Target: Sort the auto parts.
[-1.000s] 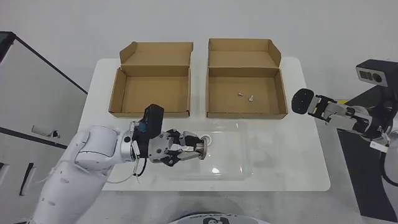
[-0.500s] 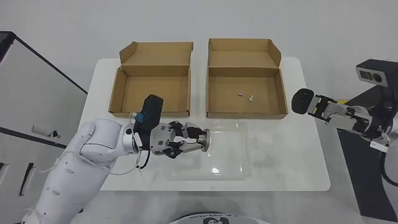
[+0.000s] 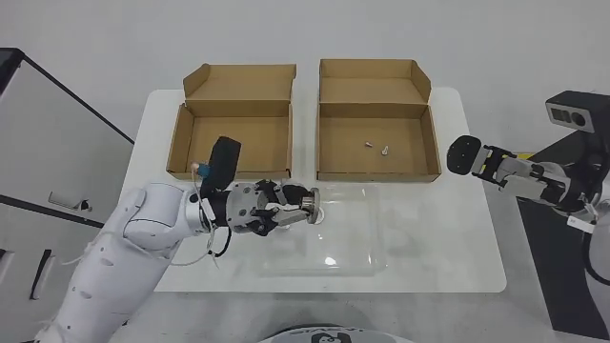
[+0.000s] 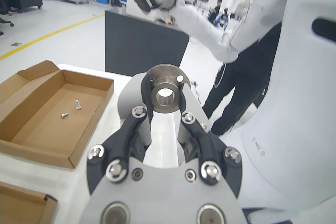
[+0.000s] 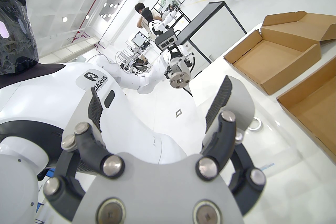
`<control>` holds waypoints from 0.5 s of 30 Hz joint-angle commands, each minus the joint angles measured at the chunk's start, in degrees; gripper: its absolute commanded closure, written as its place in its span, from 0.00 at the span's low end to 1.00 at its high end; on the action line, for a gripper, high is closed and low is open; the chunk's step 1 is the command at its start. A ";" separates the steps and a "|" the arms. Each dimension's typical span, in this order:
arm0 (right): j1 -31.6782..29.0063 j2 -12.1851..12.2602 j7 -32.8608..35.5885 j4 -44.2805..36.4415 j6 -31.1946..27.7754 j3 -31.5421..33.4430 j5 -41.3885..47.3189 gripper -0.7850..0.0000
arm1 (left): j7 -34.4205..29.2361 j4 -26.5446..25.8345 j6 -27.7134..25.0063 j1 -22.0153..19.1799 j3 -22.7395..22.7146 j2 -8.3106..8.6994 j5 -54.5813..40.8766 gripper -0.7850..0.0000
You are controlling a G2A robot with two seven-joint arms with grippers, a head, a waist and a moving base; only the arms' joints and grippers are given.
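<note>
My left gripper (image 3: 307, 204) is shut on a metal flanged bushing (image 3: 312, 206), held above the far left part of a clear plastic tray (image 3: 355, 246). The left wrist view shows the bushing (image 4: 165, 97) end-on, clamped between the two black fingers. It also appears in the right wrist view, bushing (image 5: 180, 79) still in that far gripper. My right gripper (image 3: 466, 155) hangs open and empty beyond the right box's right side, fingers (image 5: 217, 101) spread wide. Two small bolts (image 3: 377, 146) lie in the right cardboard box (image 3: 343, 152).
An empty open cardboard box (image 3: 238, 145) sits left of the box with the bolts, both at the far half of the white table (image 3: 448, 248). A small white ring (image 5: 254, 125) lies in the clear tray. A dark stand (image 3: 562, 248) is to the table's right.
My left gripper, still holding the bushing, has moved away from the table's near edge toward the boxes, and its wrist has turned. The right arm has stayed put.
</note>
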 commanded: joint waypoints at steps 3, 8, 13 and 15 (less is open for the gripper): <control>0.00 0.00 -0.01 0.00 0.00 0.00 0.00 0.00 | 5.90 1.43 -1.38 0.01 0.02 -0.36 -4.59 1.00; 0.00 0.00 -0.01 0.00 0.00 0.00 0.00 0.00 | 11.43 0.98 -2.60 -0.49 1.40 -0.97 -10.19 1.00; 0.00 0.00 -0.01 0.00 0.00 0.00 0.00 0.00 | 16.28 -0.28 -2.60 -1.21 2.71 -1.78 -13.05 1.00; 0.00 0.00 -0.01 0.00 0.00 0.00 0.00 0.00 | 18.15 -0.80 -2.60 -1.27 2.89 -2.14 -13.34 1.00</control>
